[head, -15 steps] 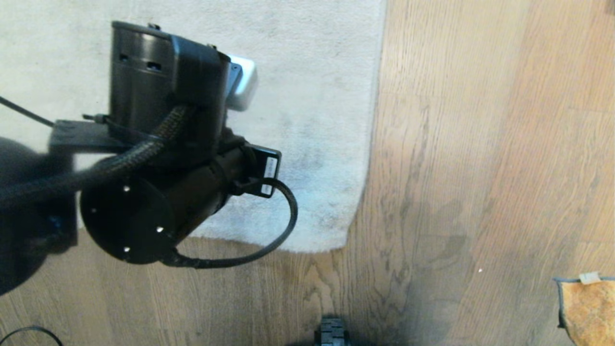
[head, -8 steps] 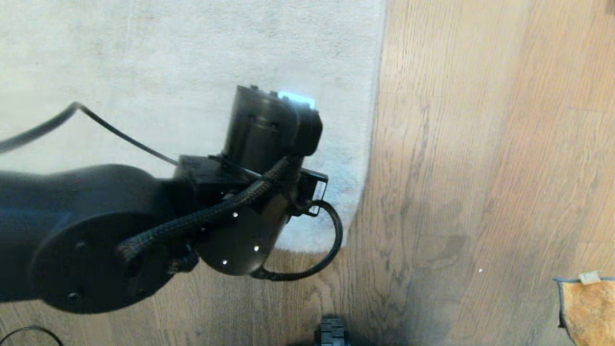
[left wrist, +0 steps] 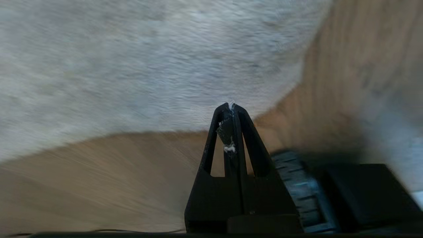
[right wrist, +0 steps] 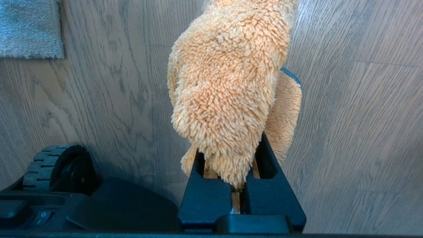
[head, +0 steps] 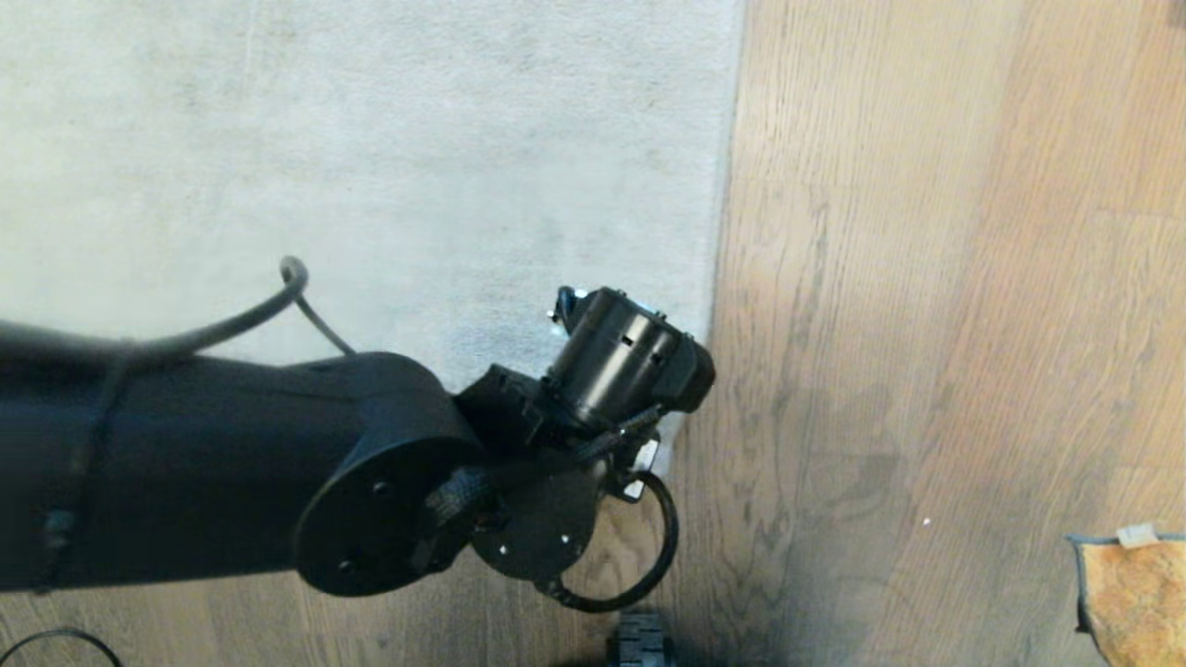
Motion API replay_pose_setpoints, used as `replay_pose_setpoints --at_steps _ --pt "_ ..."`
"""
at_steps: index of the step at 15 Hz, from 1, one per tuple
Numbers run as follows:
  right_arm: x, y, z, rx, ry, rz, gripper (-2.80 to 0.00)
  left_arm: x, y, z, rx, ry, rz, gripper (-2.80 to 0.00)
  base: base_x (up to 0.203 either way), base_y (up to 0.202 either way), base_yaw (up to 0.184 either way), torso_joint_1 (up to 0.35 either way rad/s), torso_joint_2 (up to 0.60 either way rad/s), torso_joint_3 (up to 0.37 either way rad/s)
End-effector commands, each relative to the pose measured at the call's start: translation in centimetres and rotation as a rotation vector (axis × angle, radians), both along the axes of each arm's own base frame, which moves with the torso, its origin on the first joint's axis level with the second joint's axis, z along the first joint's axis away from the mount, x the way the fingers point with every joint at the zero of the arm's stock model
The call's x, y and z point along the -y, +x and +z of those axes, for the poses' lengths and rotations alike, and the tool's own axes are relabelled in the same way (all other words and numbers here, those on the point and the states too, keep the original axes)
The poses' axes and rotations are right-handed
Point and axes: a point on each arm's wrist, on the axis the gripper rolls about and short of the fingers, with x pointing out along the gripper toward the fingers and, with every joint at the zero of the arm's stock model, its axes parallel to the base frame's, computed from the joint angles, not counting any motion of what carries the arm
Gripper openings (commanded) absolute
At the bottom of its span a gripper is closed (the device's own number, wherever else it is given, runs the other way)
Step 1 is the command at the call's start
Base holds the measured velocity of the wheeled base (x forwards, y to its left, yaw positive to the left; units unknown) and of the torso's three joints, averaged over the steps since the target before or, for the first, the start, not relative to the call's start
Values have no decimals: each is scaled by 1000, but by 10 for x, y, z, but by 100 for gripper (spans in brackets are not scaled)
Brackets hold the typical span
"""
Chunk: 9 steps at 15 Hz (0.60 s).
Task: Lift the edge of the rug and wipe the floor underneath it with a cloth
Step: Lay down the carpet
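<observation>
Head view: the left arm (head: 185,472) is seen reaching in from the left side, lying across the near part of the rug (head: 371,167), with its wrist housing (head: 625,361) placed over the rug edge (head: 718,232) close to the near corner. The corner itself is hidden behind the arm there. In the left wrist view the left gripper (left wrist: 232,107) is shown with its fingers (left wrist: 251,138) pressed together, nothing being held between them; the tips are seen over the rug, just inside its edge near the rounded corner (left wrist: 290,89), and whether they touch anything cannot be told. The rug is seen lying flat, with no part of it lifted. To the right of the rug edge the floor (head: 927,278) is laid out in light wood-grain planks. A black wheel (head: 639,644) of the base is seen near the rug corner, at the bottom of the head view. Well to the right of the rug edge, the cloth (head: 1135,602) is partly visible. In the right wrist view the cloth (right wrist: 228,92) is shown pinched between the fingers (right wrist: 274,195) of the right gripper (right wrist: 240,188), its orange pile hanging over them, above the floor and well apart from the rug corner (right wrist: 29,29).
</observation>
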Motion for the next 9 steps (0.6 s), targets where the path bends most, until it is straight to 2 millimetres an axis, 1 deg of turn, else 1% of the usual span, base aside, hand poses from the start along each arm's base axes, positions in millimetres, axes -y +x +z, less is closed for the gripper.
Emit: replay_pose_setpoints --at_steps 1,6,9 --pt "0 0 0 -2 -1 0 -280 13 5 -20 -37 19 0 -280 0 0 0 0 0 0" --pt "0 0 0 -2 -1 0 -280 20 12 -44 -127 42 -50 -280 0 0 0 0 0 0" --pt "0 0 0 -2 -1 0 -280 14 14 -52 -161 58 -52 -280 0 0 0 0 0 0"
